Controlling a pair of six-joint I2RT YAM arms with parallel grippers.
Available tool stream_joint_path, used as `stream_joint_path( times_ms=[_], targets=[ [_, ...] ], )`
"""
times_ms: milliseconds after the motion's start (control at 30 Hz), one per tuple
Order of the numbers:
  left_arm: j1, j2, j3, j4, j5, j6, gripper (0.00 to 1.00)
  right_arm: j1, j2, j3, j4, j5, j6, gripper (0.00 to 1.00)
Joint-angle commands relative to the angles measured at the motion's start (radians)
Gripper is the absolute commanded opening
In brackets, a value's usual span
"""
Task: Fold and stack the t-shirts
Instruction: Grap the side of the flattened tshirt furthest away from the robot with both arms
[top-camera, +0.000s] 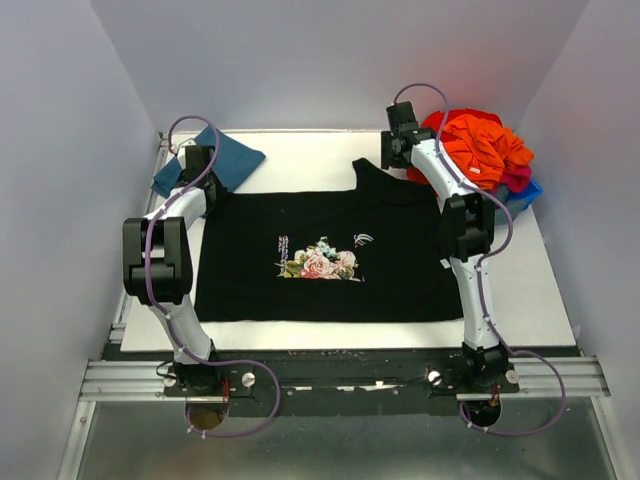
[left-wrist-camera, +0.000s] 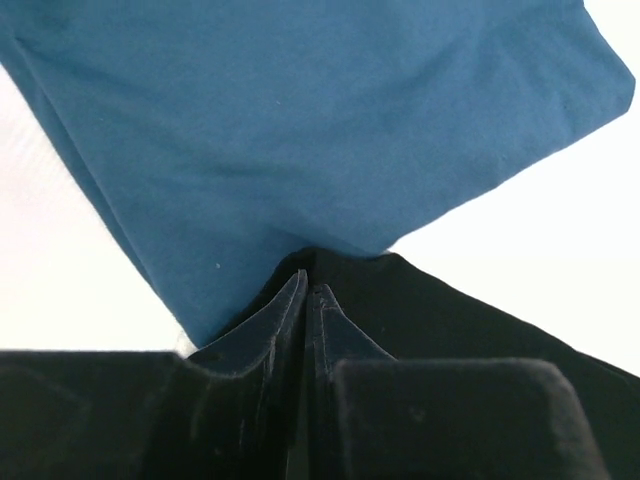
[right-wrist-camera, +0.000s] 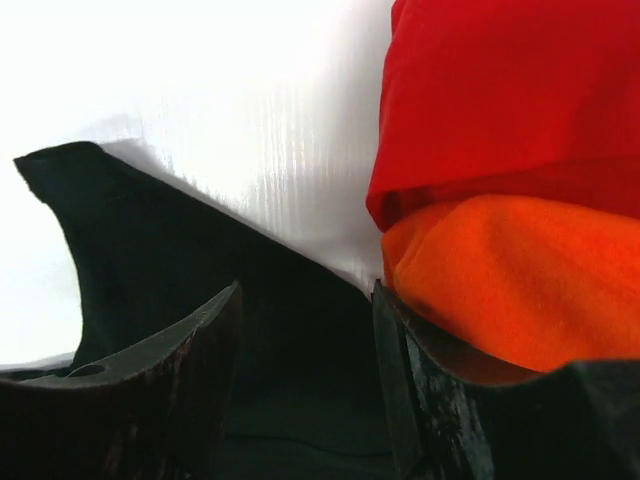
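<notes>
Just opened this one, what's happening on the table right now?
Two robot arms are working on a black t-shirt with a floral print, spread flat and print-up on the white table. The left gripper sits at the shirt's far left corner, jaws nearly together, beside a teal-blue shirt. Whether it pinches cloth cannot be told. The right gripper is open over the far right edge, next to a heap of red and orange clothes. No fold is made yet.

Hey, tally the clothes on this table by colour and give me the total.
Black t-shirt: 1
Teal-blue shirt: 1
Red garment: 1
Orange garment: 1
Dark pink garment: 1
Blue garment, mostly buried: 1
Total: 6 showing; more may be hidden among the bunched ones.
</notes>
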Motion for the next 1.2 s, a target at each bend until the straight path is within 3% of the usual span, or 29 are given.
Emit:
stream_joint_path(
  times_ms=[0,133,267,367,600,833,1167],
  targets=[
    [0.028,0.010,0.037,-0.015,0.006,0.023,0.20,-0.039,0.074,0.136,-0.083,-0.096,-0.046,0.63],
    [0.034,0.030,0.048,-0.024,0.017,0.030,0.20,-0.057,0.108,0.196,-0.120,-0.150,-0.040,0.67],
    [0.041,0.043,0.057,-0.021,0.035,0.030,0.31,-0.063,0.110,0.175,-0.141,-0.175,-0.026,0.68],
    [0.048,0.055,0.072,-0.026,0.050,0.032,0.31,-0.067,0.130,0.176,-0.187,-0.176,-0.017,0.67],
    [0.053,0.063,0.080,-0.026,0.058,0.047,0.36,-0.070,0.055,0.051,-0.198,-0.081,-0.034,0.66],
    [0.062,0.063,0.083,-0.017,0.095,0.043,0.41,-0.067,0.006,0.006,-0.215,-0.164,-0.051,0.74],
    [0.062,0.063,0.098,-0.030,0.104,0.057,0.48,-0.059,-0.027,0.005,-0.243,-0.184,-0.069,0.43]
  ],
)
